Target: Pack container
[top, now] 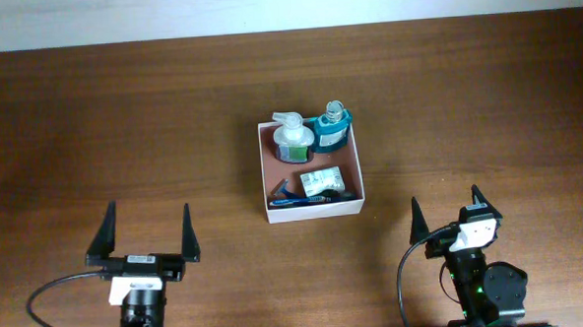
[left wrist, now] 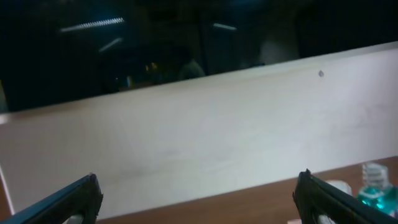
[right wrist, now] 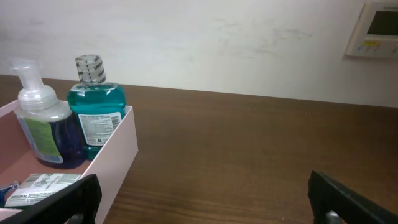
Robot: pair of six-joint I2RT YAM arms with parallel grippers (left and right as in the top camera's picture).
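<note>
The container [top: 354, 167], a shallow square box with white walls and a reddish-brown floor, sits on the wooden table right of centre. Inside it stand a white pump bottle [top: 290, 136] and a teal mouthwash bottle [top: 331, 125] at the back. A small labelled packet [top: 323, 181] and a blue toothbrush [top: 295, 196] lie at the front. The box wall [right wrist: 118, 146], pump bottle [right wrist: 40, 124] and teal bottle [right wrist: 94, 112] show at the left of the right wrist view. My left gripper [top: 146, 232] is open and empty at the front left. My right gripper [top: 446, 214] is open and empty at the front right.
A white wall [left wrist: 205, 137] runs along the table's far edge. A wall-mounted control panel [right wrist: 376, 28] shows at the upper right of the right wrist view. The teal bottle's top [left wrist: 375, 186] shows at the lower right of the left wrist view.
</note>
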